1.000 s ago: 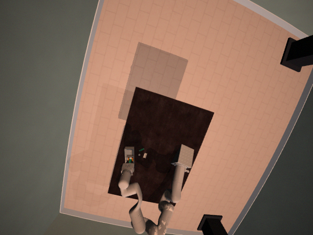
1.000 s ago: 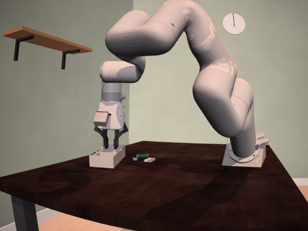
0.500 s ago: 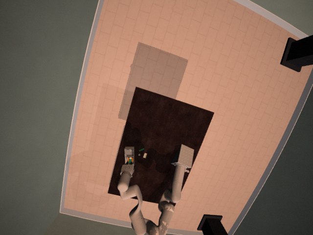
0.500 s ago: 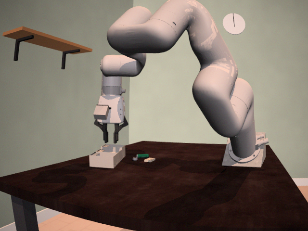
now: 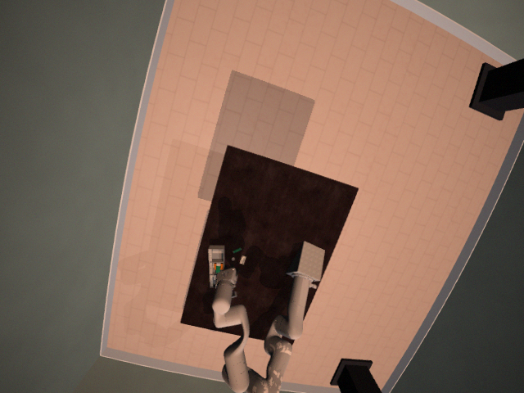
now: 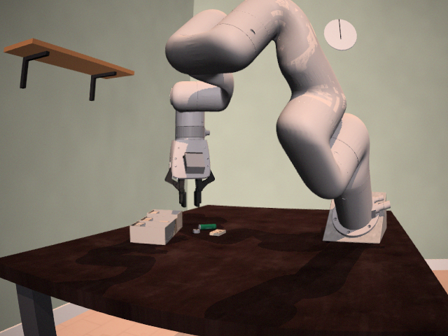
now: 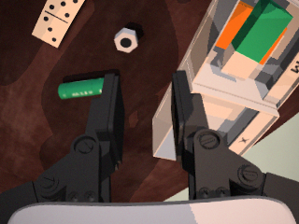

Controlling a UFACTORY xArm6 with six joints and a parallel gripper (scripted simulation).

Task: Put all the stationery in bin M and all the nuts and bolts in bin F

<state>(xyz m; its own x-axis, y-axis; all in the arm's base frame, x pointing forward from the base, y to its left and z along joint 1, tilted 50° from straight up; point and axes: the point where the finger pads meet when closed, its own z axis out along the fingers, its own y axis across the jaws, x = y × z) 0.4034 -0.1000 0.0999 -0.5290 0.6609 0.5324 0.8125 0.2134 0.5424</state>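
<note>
Three pale joined bins [image 6: 155,225] stand on the dark table's left part. In the wrist view one bin compartment [image 7: 258,32] holds a green block lying on an orange one. My gripper [image 6: 190,199] hangs above the table just right of the bins, fingers partly apart with nothing between them; in the wrist view [image 7: 146,81] only bare table shows between the fingertips. On the table lie a small grey hex nut [image 7: 129,37], a green cylinder [image 7: 80,88] and a cream domino [image 7: 60,13]. They also show beside the bins: nut [image 6: 196,230], cylinder [image 6: 207,226], domino [image 6: 217,232].
The arm's base [image 6: 356,224] is bolted at the table's far right. A wooden shelf [image 6: 68,59] hangs on the left wall, well above the table. The bins sit near the table's left edge [image 5: 216,264].
</note>
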